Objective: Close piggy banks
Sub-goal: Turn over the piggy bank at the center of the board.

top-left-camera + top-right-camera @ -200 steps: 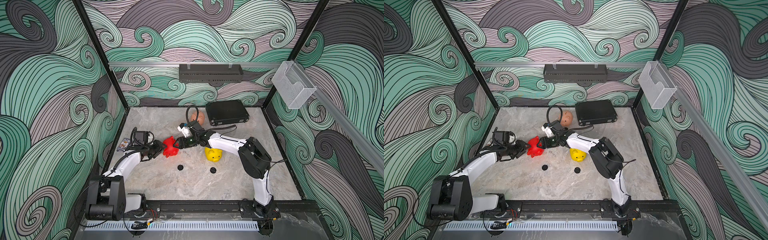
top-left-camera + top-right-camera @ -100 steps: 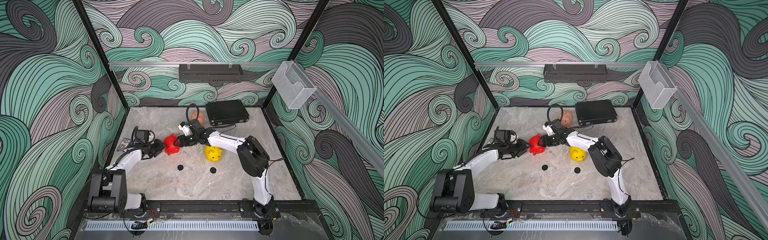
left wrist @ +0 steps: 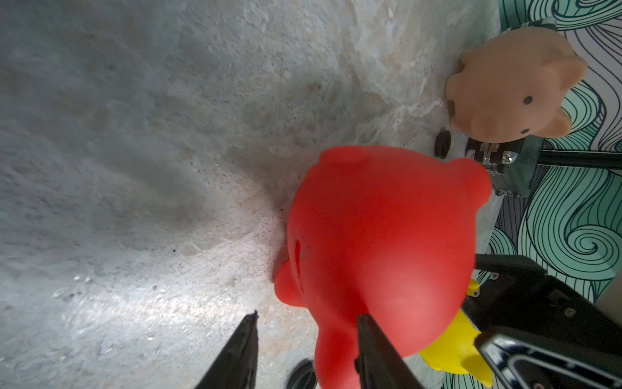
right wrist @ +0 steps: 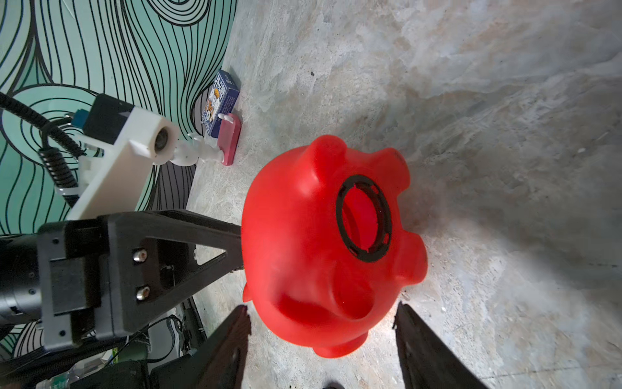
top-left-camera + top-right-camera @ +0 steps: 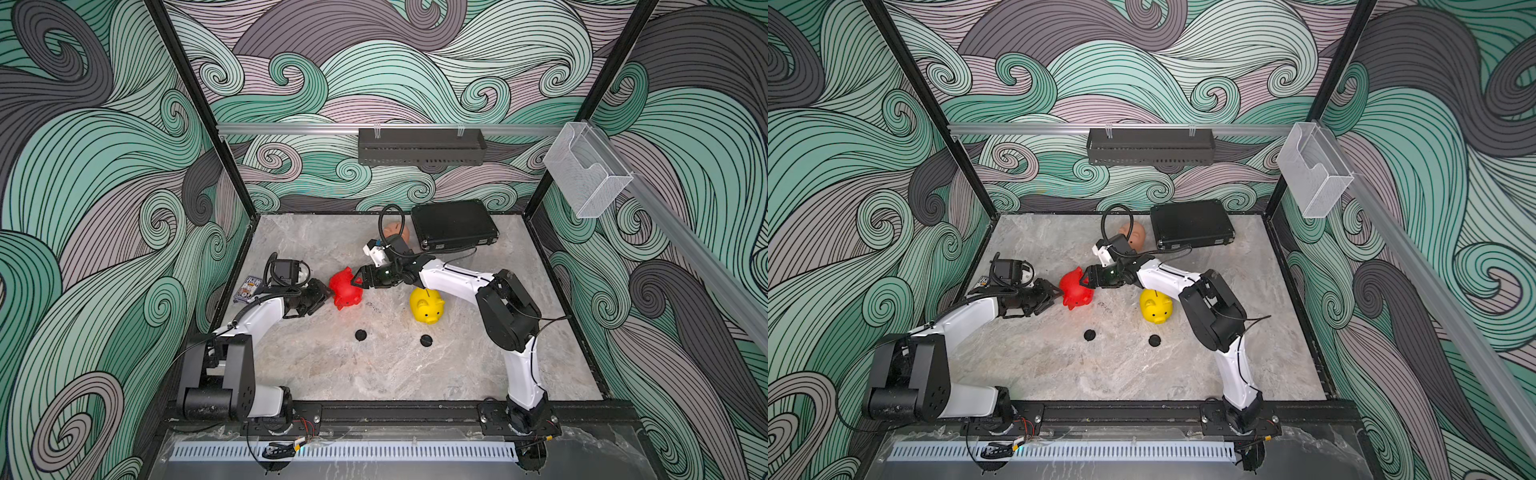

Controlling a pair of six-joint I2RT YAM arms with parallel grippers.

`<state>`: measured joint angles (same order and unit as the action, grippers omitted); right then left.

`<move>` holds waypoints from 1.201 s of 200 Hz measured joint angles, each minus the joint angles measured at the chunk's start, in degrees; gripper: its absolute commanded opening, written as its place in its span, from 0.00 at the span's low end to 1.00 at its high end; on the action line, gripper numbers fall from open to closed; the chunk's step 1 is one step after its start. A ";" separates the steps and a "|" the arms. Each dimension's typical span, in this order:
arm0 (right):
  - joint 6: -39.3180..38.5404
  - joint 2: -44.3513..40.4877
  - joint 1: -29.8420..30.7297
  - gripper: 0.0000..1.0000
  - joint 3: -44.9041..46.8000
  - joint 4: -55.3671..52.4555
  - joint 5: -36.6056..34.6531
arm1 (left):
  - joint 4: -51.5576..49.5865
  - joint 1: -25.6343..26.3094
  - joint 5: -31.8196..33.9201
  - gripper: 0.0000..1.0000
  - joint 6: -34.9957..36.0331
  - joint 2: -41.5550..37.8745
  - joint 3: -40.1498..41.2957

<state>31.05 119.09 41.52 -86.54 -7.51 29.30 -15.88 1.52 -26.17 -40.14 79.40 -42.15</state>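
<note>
Piggy banks were what both arms had closed in on, chiefly the red pig (image 5: 345, 287), lying tipped on the tabletop (image 5: 374, 374) between them. Nearest the front edge, two black plugs (image 5: 360, 335) lay loose, well apart from any pig. Behind them, the left gripper (image 5: 322, 293) met the red pig's rear, its fingers (image 3: 373, 350) narrow; one pressed the body, though whether they pinched anything I could not tell. From the opposite side, the right gripper (image 5: 358, 281) faced the belly, its fingers (image 4: 424, 350) wide, straddling it without gripping. The open belly hole (image 4: 363, 217), ringed black, faced the right arm's side, so a plug looked likeliest to enter from there. The yellow pig (image 5: 426, 306) stood upright just right. Farthest back, the peach pig (image 5: 1133, 234) sat beside the black case (image 5: 454, 224).
</note>
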 measured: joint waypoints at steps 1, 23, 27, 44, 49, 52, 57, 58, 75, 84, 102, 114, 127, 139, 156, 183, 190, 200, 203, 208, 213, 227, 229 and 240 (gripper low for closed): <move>0.00 0.00 0.00 0.68 0.00 0.00 0.00 | 0.00 0.00 0.00 0.48 0.00 0.00 -0.02; 0.17 1.01 -0.13 0.66 -1.07 0.04 0.76 | 0.04 0.00 0.00 0.48 0.00 0.00 -0.61; 0.35 1.22 -0.13 0.65 -1.27 0.04 0.85 | 0.04 0.00 0.00 0.48 0.00 0.00 -0.70; 0.81 2.29 -0.13 0.65 -2.27 0.33 1.57 | 0.11 0.00 -0.04 0.47 0.00 0.02 -0.94; 0.98 2.54 -0.13 0.64 -2.38 0.46 1.77 | 0.09 0.00 -0.04 0.47 0.00 0.02 -0.94; 1.05 2.69 -0.13 0.64 -2.43 0.61 1.90 | 0.07 0.00 -0.04 0.47 0.00 0.04 -0.94; 1.16 2.91 -0.11 0.63 -2.45 0.76 2.23 | 0.04 0.00 -0.04 0.47 0.00 0.15 -0.94; 1.18 2.93 -0.11 0.63 -2.45 0.79 2.27 | 0.07 0.02 -0.04 0.47 0.02 0.17 -0.94; 1.95 3.54 -0.13 0.61 -2.47 1.07 3.23 | 0.09 0.02 -0.13 0.46 0.00 0.96 -1.03; 2.21 3.54 -0.15 0.60 -2.47 1.16 3.69 | 0.11 -0.07 -0.26 0.46 0.00 1.07 -1.07; 2.62 3.54 -0.28 0.59 -2.49 1.20 4.13 | 0.09 -0.07 -0.35 0.45 0.00 1.46 -1.27; 2.71 3.54 -0.35 0.58 -2.49 1.09 4.13 | 0.26 -0.15 -0.31 0.45 0.02 2.29 -1.55; 2.91 3.54 -0.39 0.56 -2.49 1.03 4.11 | 0.48 -0.26 -0.26 0.45 0.00 3.02 -1.68; 3.13 3.54 -0.52 0.53 -2.54 0.79 4.17 | 0.50 -0.31 -0.22 0.45 0.00 3.41 -1.70; 3.54 3.52 -0.63 0.52 -2.97 0.31 4.15 | 0.59 -0.33 -0.09 0.45 0.00 3.80 -1.88; 3.58 3.52 -0.63 0.51 -3.45 -0.72 4.04 | 0.92 -0.33 0.20 0.45 0.00 4.48 -1.90; 3.61 3.52 -0.66 0.51 -3.54 -0.94 4.02 | 0.96 -0.33 0.28 0.44 0.00 4.74 -1.90; 3.58 3.52 -0.66 0.51 -3.74 -1.38 4.00 | 0.94 -0.33 0.48 0.45 0.00 5.18 -1.92; 3.58 3.52 -0.66 0.51 -3.78 -1.51 3.98 | 0.96 -0.33 0.52 0.45 0.00 5.29 -1.92; 3.58 3.50 -0.66 0.51 -3.80 -1.66 3.98 | 0.94 -0.33 0.66 0.44 0.00 5.51 -1.92; 3.58 3.45 -0.66 0.50 -3.87 -1.84 3.98 | 0.94 -0.33 0.72 0.44 0.00 5.68 -1.92; 3.58 3.41 -0.66 0.50 -3.98 -2.27 3.98 | 0.96 -0.33 0.90 0.44 0.00 6.08 -1.92; 3.58 3.41 -0.66 0.50 -4.00 -2.34 3.98 | 0.96 -0.33 0.92 0.44 0.00 6.12 -1.92; 3.56 3.39 -0.66 0.50 -4.20 -2.82 3.98 | 0.96 -0.33 0.94 0.44 0.00 6.27 -1.92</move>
<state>34.61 122.48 40.86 -90.74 -10.33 33.28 -14.92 1.19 -25.23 -40.14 85.67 -44.07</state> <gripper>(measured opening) 0.500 0.445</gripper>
